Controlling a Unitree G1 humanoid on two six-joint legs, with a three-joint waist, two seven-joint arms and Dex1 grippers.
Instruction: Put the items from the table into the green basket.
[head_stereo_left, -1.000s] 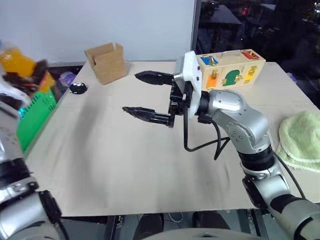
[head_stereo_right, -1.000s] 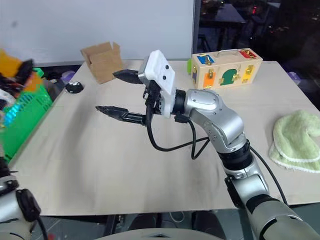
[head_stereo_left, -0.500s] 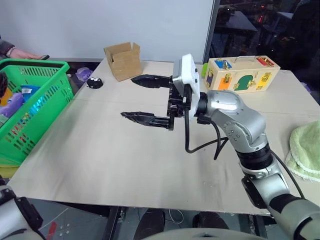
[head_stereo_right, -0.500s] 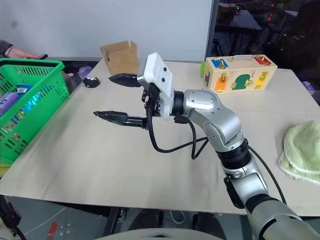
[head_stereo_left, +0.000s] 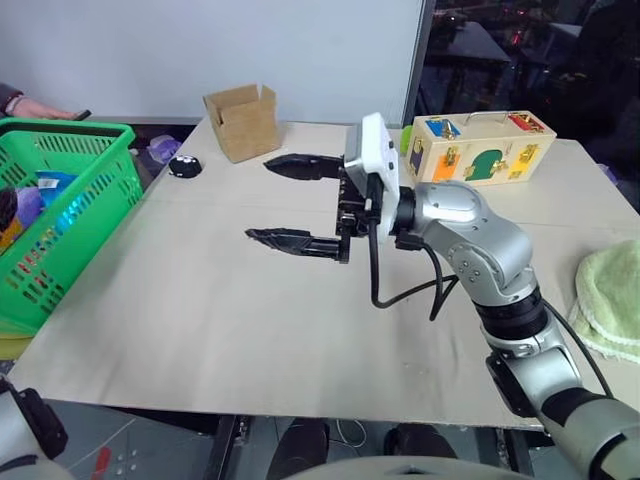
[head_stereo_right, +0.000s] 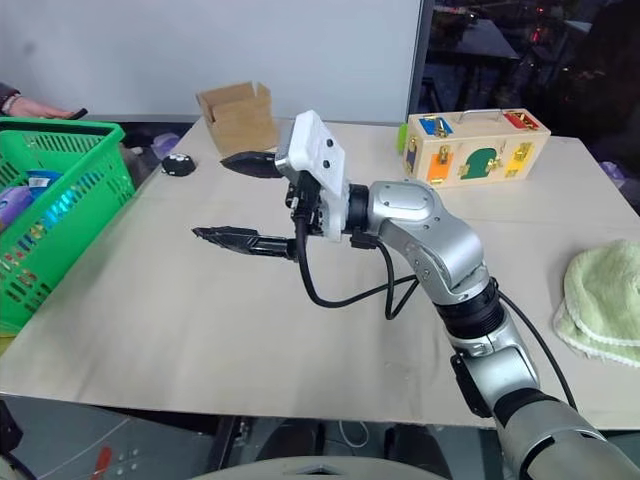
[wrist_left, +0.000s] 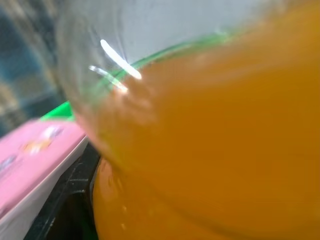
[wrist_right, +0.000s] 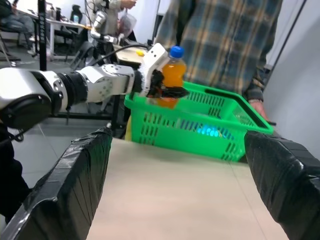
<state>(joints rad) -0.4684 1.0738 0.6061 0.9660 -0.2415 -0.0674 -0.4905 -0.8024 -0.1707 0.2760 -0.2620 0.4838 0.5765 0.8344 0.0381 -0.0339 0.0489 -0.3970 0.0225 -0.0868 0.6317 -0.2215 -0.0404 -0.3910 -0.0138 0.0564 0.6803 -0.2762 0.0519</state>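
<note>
In the right wrist view, my left gripper (wrist_right: 171, 92) is shut on the small orange-drink bottle (wrist_right: 173, 74) with a blue cap, held upright just above the near rim of the green basket (wrist_right: 200, 125). The bottle (wrist_left: 210, 150) looms close in the left wrist view, with the pink carton (wrist_left: 30, 160) lying below it. The basket (head_stereo_left: 60, 215) stands off the table's left edge. My right gripper (head_stereo_left: 262, 198) hovers open and empty over the middle of the table (head_stereo_left: 220, 320). The fluffy pale-green cloth (head_stereo_left: 612, 300) lies at the table's right edge.
A cardboard box (head_stereo_left: 240, 120), a small black object (head_stereo_left: 184, 165) and a wooden toy box (head_stereo_left: 487, 147) sit along the table's far side. A person in a plaid shirt (wrist_right: 225, 40) stands behind the basket with a hand (wrist_right: 257, 107) at its rim. Blue and purple things (head_stereo_left: 45, 190) lie in the basket.
The eye views have shifted, so the camera moved. The left gripper with the bottle, seen at the left edge a second ago, has passed out of them. The right gripper stays open and still.
</note>
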